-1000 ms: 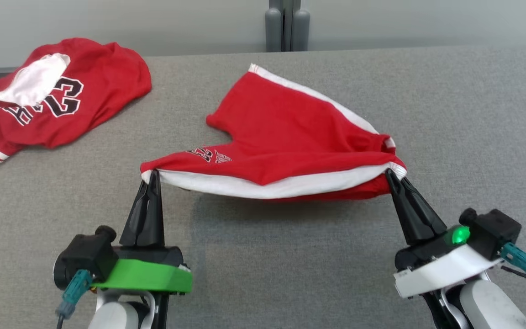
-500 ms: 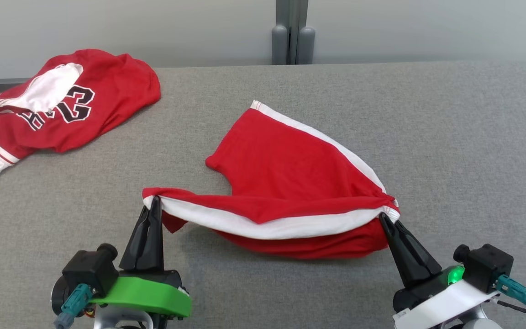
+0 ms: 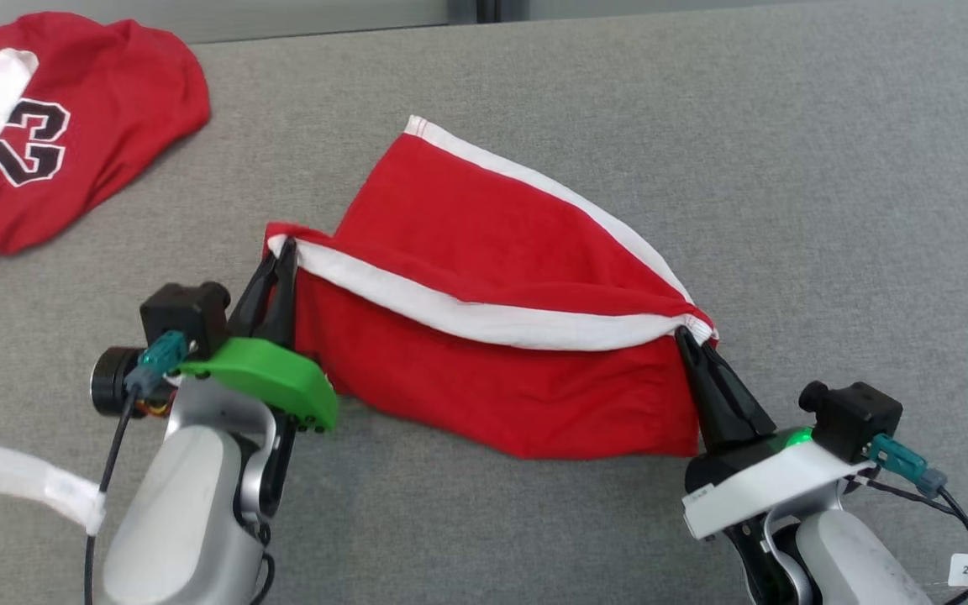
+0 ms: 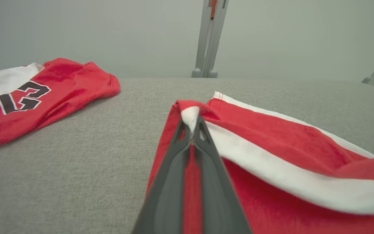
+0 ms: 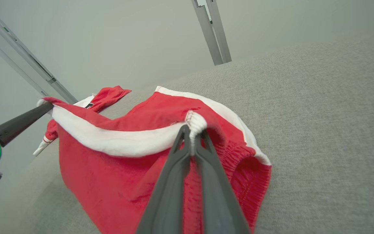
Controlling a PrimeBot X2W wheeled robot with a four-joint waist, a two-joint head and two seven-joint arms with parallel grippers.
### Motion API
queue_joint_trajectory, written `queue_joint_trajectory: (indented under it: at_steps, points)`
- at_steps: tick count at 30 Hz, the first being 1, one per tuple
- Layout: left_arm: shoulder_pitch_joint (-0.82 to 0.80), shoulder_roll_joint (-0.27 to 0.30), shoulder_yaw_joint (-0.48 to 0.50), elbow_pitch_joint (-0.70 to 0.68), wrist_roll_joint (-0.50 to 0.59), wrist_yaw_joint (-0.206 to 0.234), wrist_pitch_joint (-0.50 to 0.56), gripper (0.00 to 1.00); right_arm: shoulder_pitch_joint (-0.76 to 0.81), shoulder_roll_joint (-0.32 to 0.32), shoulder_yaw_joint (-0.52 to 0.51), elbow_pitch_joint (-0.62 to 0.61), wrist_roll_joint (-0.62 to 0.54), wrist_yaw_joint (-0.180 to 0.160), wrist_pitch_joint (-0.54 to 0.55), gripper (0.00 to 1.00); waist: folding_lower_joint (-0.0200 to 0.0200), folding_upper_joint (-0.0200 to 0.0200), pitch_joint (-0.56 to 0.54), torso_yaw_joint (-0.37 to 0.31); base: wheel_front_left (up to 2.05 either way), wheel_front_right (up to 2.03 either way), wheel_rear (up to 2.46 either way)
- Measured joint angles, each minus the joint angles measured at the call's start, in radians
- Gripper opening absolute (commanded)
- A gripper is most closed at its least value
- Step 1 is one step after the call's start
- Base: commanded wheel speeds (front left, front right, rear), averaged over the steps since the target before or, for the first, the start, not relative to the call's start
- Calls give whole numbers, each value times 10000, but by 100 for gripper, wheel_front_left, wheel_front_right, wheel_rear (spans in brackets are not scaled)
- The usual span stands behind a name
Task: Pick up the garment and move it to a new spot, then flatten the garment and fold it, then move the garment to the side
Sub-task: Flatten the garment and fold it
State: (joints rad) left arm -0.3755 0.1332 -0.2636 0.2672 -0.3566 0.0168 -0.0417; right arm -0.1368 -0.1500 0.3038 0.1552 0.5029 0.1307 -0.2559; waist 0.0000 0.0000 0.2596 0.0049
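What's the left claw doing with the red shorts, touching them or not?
Touching. The left wrist view shows the left claw pinching the white band of the red shorts between its closed tips.

I see a grey felt-like tabletop (image 3: 828,168) running to a plain pale grey wall (image 4: 76,29) on the far side, where a slim grey upright post (image 4: 207,42) stands at the table's far edge, under soft even light

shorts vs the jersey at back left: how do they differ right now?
The shorts are pinched at both white-banded corners by the left gripper and right gripper, partly lifted; the jersey lies loose, untouched. The jersey shows a black number; no number shows on the shorts. Both are red with white trim.
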Motion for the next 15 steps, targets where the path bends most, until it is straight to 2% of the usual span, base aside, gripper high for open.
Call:
queue_joint_trajectory:
  at_steps: [4,15]
  points:
    - [-1392,-90,-171,1373,253,-33,98,0,-448,278,130,257,-63,0,-31,0,0,0,412,-362,0,0,0]
    - [-4210,-339,-161,4433,499,362,-153,0,-1236,834,-242,389,-293,0,-61,0,0,0,1338,-1334,0,0,0]
